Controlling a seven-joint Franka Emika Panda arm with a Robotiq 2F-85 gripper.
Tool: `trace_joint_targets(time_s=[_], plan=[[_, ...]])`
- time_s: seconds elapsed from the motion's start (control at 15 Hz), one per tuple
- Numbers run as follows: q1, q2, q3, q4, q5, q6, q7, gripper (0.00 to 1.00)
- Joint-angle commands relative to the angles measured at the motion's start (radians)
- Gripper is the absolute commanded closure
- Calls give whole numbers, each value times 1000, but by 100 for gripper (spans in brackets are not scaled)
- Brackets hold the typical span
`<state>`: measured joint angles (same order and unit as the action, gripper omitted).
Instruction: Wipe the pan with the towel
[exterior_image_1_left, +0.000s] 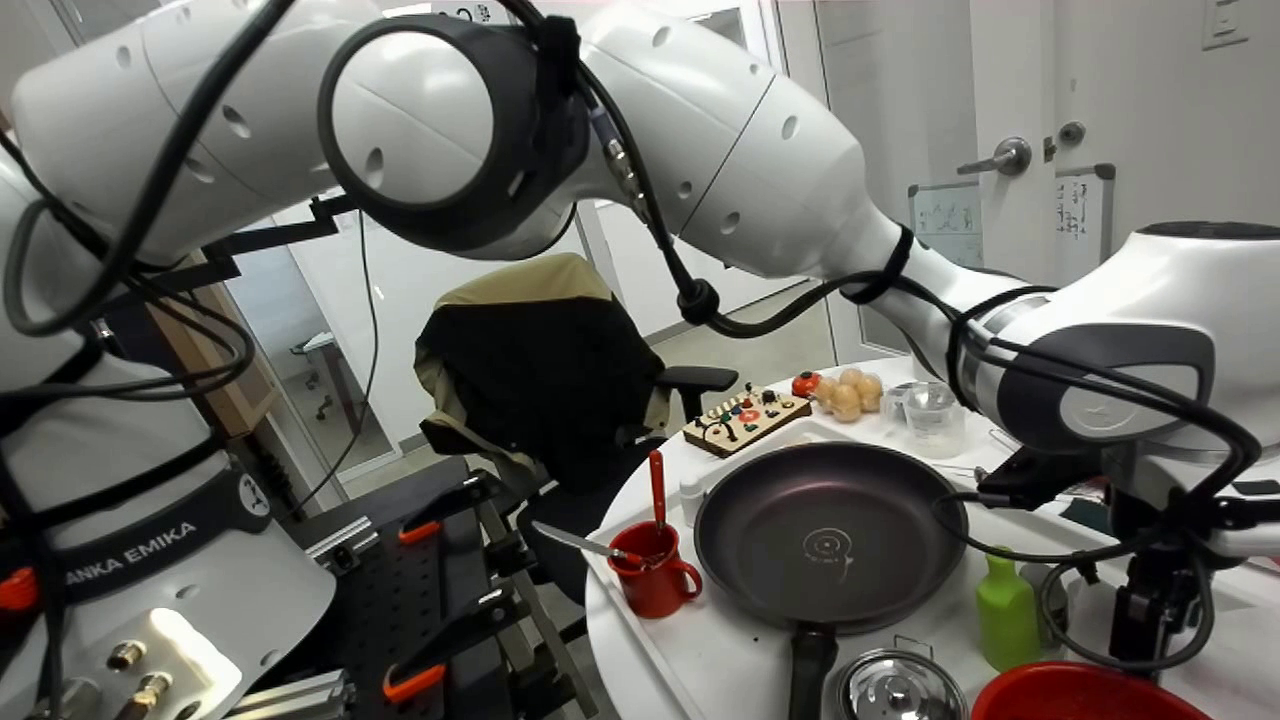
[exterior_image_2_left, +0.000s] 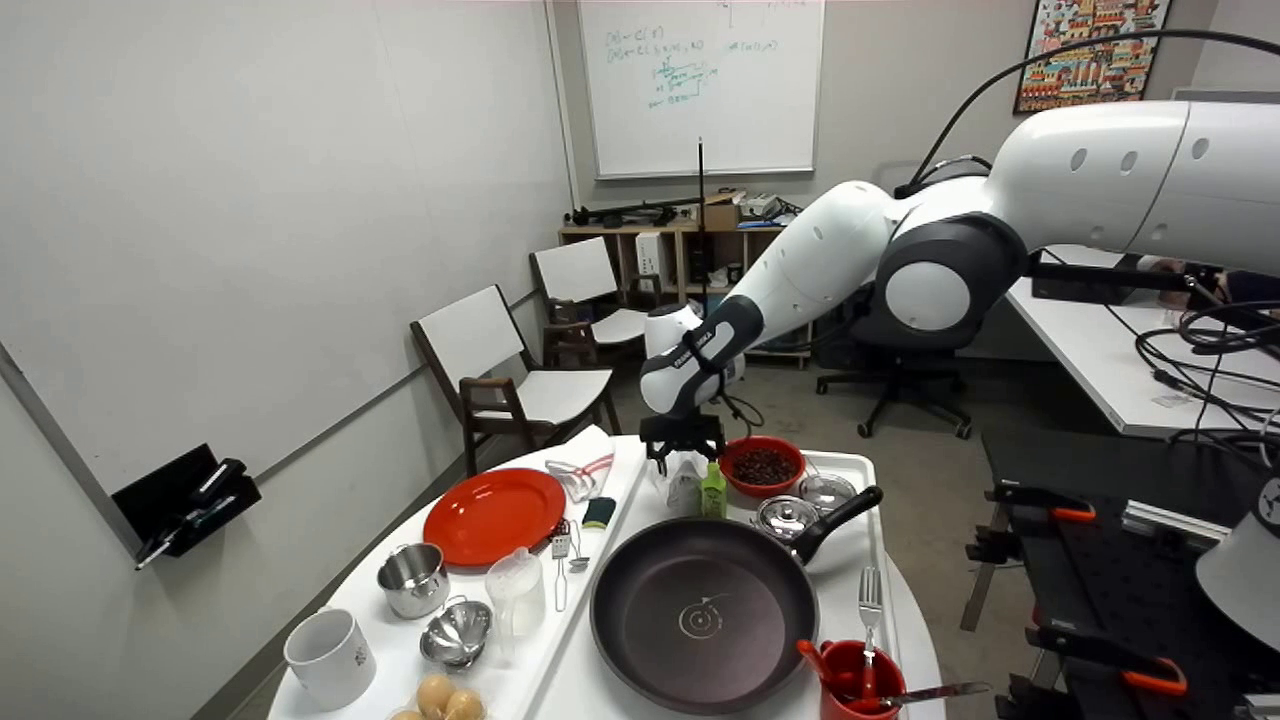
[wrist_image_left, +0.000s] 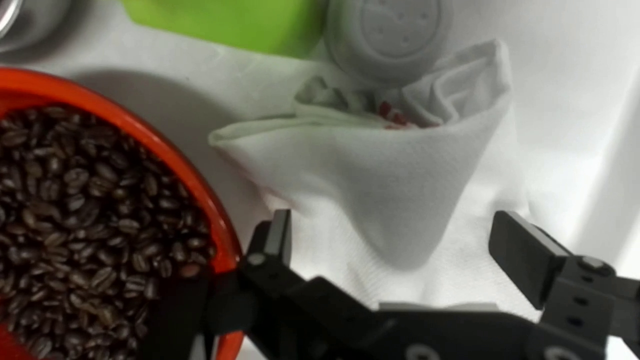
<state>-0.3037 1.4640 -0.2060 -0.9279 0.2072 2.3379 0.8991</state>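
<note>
The pincer (wrist_image_left: 395, 236) stands spread wide over the towel (wrist_image_left: 400, 185) (white and rumpled), roughly three o'clock of the pan (exterior_image_2_left: 700, 620) from where I stand

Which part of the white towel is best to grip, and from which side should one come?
Probably the middle fold of the towel, from straight above: in the wrist view it tapers and seems to stand up, and the open tool shows a jaw on either side. A low approach looks harder, with the red bowl and green bottle close by.
</note>
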Motion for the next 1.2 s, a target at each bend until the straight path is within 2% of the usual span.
trace_joint_targets(time_s=[0.0,0.4,0.6,0.73,1.13], plan=[[3,0,-1,21,-16,-5,21,0],[-3,-1,3,90,-16,-4,13,0],[7,-27,6,98,-6,18,-32,0],[16,-56,17,88,-8,38,-85,0],[48,-202,122,-18,-4,51,-378,0]])
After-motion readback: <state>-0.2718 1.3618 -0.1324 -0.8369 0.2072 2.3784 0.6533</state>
